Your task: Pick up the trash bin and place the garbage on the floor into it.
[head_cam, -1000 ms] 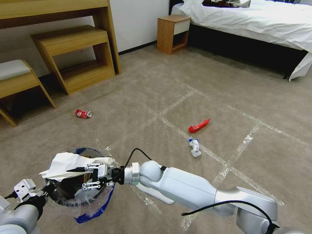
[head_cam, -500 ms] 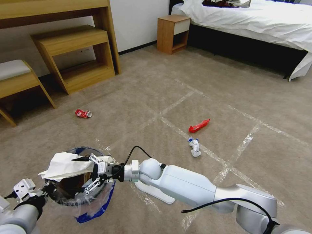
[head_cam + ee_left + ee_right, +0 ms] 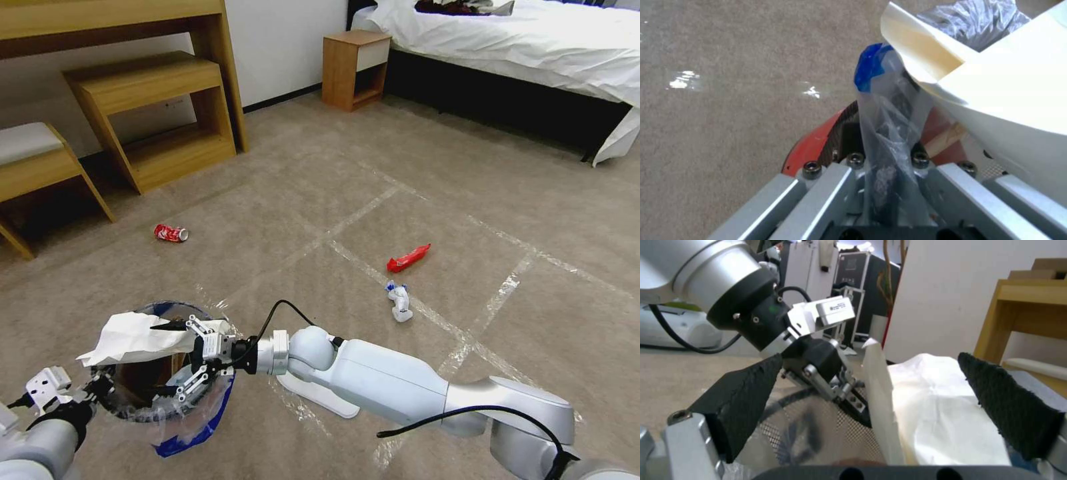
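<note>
Trash bin (image 3: 157, 393): 1, left gripper (image 3: 100, 387) clamps rim | right gripper (image 3: 175, 357) wide open | can (image 3: 171, 233): 1

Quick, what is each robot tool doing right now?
Left tool: shut on the rim of the small round red-and-blue trash bin.
Right tool: open over the bin, beside the white slipper.

A: Bright, even room light; the tape strips (image 3: 365, 212) glare on the carpet (image 3: 533, 220); soft shadow sits under the bed (image 3: 507, 107).

B: Straight furniture lines bow near the head view's edges; the wrist views look soft.
</note>
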`<state>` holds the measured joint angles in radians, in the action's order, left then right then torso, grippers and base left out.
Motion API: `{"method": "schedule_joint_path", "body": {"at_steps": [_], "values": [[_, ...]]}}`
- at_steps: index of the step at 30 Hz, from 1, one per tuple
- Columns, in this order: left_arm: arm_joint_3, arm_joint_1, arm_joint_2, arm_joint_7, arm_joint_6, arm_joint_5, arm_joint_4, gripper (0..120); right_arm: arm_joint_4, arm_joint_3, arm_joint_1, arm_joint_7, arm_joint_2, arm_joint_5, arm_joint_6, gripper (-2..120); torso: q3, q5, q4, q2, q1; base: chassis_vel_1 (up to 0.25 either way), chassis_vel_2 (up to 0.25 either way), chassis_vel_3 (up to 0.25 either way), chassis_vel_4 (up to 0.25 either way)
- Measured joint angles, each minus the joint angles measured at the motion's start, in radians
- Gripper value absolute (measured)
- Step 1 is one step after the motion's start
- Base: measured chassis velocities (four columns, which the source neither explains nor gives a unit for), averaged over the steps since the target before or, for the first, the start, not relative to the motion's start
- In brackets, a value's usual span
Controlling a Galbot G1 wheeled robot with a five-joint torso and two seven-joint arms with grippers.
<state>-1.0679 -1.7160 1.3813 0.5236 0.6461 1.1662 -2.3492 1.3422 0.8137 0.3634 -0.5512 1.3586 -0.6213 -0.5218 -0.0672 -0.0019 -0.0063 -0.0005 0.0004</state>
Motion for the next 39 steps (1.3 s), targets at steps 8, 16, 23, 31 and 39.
{"method": "schedule_joint_path", "body": {"at_steps": [8, 16, 23, 31, 39], "values": [[-0.001, 0.003, -0.003, 0.003, 0.000, 0.004, 0.000, 0, 0.033, 0.006, -0.032, 0.016, -0.029, -0.008, 0.004, 100, 0.000, 0.0000, 0.0000, 0.000, 0.000, 0.000, 0.000, 0.000, 0.000], [-0.002, 0.007, -0.007, 0.006, -0.001, 0.005, 0.005, 0, 0.080, -0.003, -0.071, 0.016, -0.069, -0.029, 0.012, 100, 0.000, 0.0001, 0.0000, 0.000, 0.000, 0.000, 0.000, 0.000, 0.000], [-0.005, 0.013, -0.013, 0.012, -0.002, 0.010, 0.019, 0, 0.146, -0.037, -0.100, 0.003, -0.120, -0.063, 0.016, 100, 0.000, 0.0001, 0.0000, 0.000, 0.000, 0.000, 0.000, 0.000, 0.000], [-0.018, 0.023, -0.022, 0.027, -0.003, 0.028, 0.038, 0, 0.253, -0.087, -0.120, -0.009, -0.233, -0.096, 0.022, 100, 0.000, 0.0002, -0.0002, 0.000, 0.000, 0.000, 0.000, 0.000, 0.000], [-0.028, 0.023, -0.024, 0.038, -0.005, 0.042, 0.046, 0, 0.340, -0.220, -0.132, -0.019, -0.324, -0.173, 0.040, 100, 0.000, 0.0002, 0.0001, 0.000, 0.000, 0.000, 0.000, 0.000, 0.000]]}}
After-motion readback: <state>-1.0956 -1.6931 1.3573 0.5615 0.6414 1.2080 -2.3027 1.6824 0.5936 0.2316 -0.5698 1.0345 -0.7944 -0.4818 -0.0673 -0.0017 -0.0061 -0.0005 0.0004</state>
